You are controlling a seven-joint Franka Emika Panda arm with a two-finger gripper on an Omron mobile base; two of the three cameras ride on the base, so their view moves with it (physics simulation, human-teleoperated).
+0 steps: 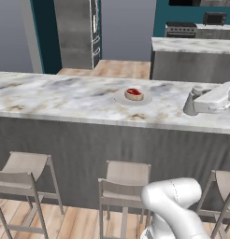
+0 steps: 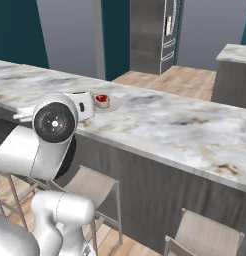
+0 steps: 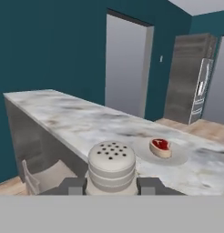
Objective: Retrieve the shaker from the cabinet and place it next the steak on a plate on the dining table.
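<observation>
Pale grey-beige, the shaker stands upright, its perforated cap up, pinched between the two fingers of the gripper over the near edge of the marble dining table. Beyond it, well apart, the steak lies on the round plate, with open marble between. Bar stools line the table's front. The arm reaches level over the tabletop.
</observation>
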